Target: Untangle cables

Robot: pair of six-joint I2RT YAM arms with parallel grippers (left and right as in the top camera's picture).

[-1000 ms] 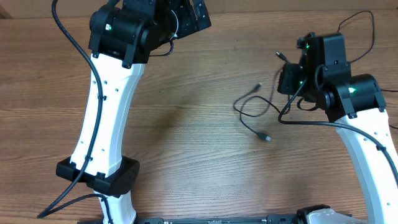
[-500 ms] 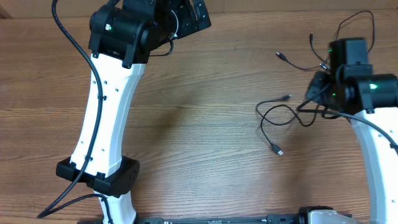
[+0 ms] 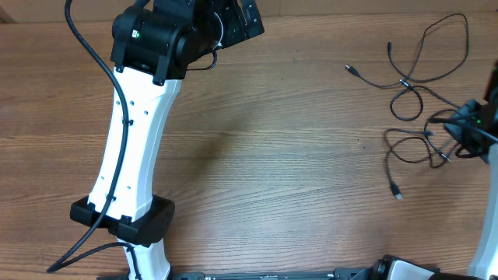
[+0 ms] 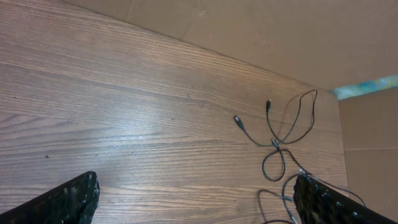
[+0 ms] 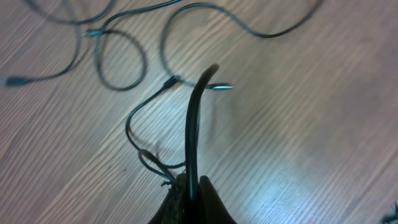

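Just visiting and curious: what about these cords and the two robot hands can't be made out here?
Overhead: right hand sits at the picture's edge, fingers unseen.
Overhead: left hand is partly cut off at the top edge.
Right wrist: the pinched cable is blurred near the lens; which strand, unclear.
Left wrist: lower loops of the cables run behind a finger.

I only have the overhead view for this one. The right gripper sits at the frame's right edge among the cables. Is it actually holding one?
Observer: Yes. In the right wrist view the right gripper is shut on a black cable that arches up from between its fingertips.
Operator: And the left gripper? From above I can't make it out at the top of the frame.
Observer: The left wrist view shows the left gripper wide open, with nothing between its fingers; below is the wooden table with cables on it.
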